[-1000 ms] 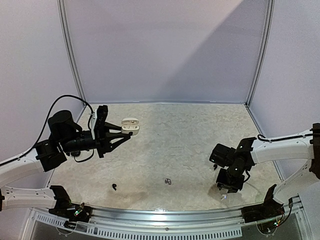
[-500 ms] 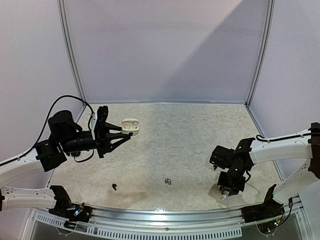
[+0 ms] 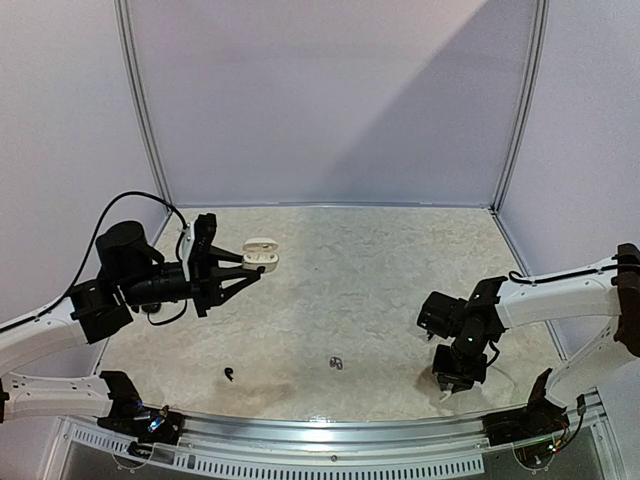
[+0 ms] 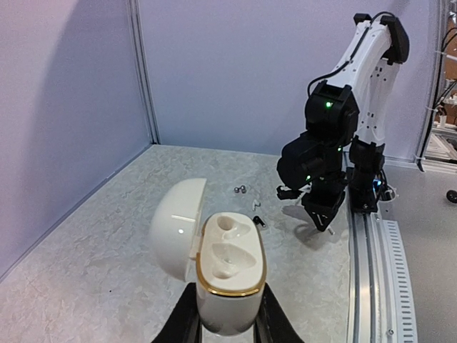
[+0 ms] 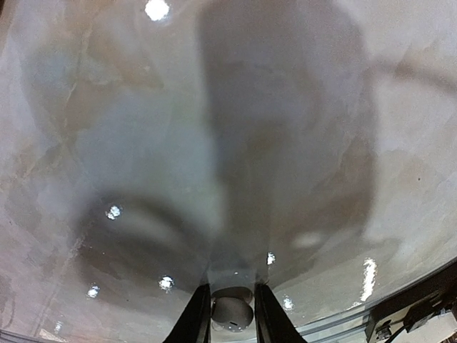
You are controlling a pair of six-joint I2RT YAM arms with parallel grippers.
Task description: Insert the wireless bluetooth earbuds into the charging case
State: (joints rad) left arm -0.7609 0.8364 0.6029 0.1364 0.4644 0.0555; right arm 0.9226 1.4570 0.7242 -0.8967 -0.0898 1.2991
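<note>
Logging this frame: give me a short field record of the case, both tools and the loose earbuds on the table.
charging case: white, lid open, both sockets empty
left tool: shut on the charging case, holding it above the table
right tool: low at the near right, fingers either side of a small grey piece; firm grip cannot be told
black earbud: on the table, front left
silvery earbuds: on the table, front centre
task state: no earbud in the case yet
</note>
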